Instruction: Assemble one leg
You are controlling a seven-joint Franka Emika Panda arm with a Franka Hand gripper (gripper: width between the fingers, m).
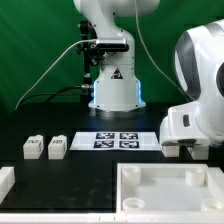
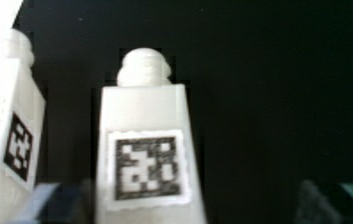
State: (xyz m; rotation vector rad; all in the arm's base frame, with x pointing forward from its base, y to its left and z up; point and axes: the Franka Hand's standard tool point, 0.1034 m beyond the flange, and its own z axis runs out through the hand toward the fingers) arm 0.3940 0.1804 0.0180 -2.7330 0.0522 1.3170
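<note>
The leg stands between the spread fingers of the gripper (nothing pinched), nearer one finger, long axis pointing away from the fingertips

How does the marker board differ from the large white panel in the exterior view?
The marker board is thin and flat with four black tags; the panel has a raised rim and shows no tags. The panel looks bigger and lies nearer the camera than the board. Both are white and rest on the black table.
</note>
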